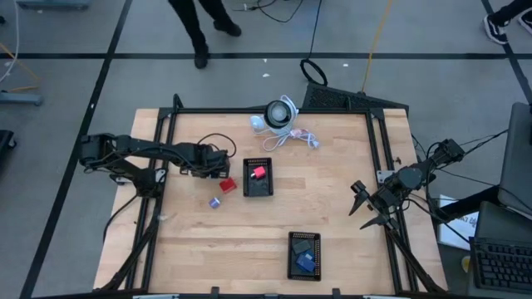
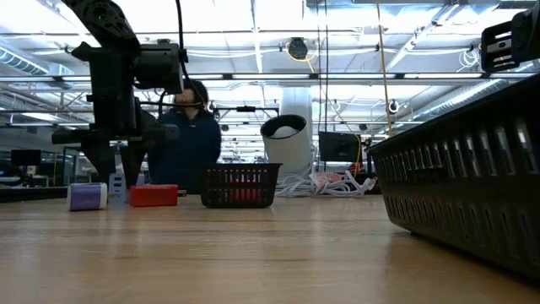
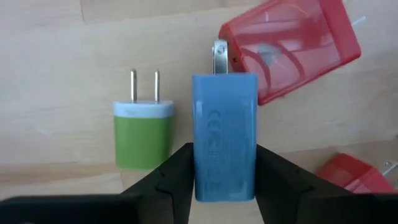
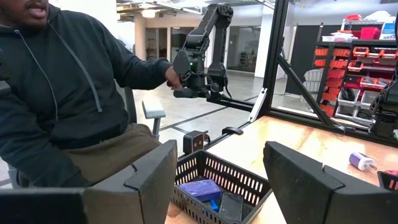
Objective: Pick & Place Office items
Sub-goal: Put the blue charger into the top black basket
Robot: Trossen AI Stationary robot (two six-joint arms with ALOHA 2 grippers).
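Gripping one blue charger [image 3: 224,134], the left gripper [image 3: 224,180] is hovering beside two red chargers [image 3: 289,46], one green [image 3: 143,132]; only its wrist view is showing this. Right gripper [image 4: 221,171] is waiting open off to the side of a tray [image 4: 239,180].

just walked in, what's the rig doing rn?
Sorting small plug-in chargers into black trays. The left gripper is shut on a blue charger at the table's left side, next to a green charger and a red one. One tray mid-table holds a red piece; the near tray holds blue pieces. The right gripper waits open at the right edge, empty.
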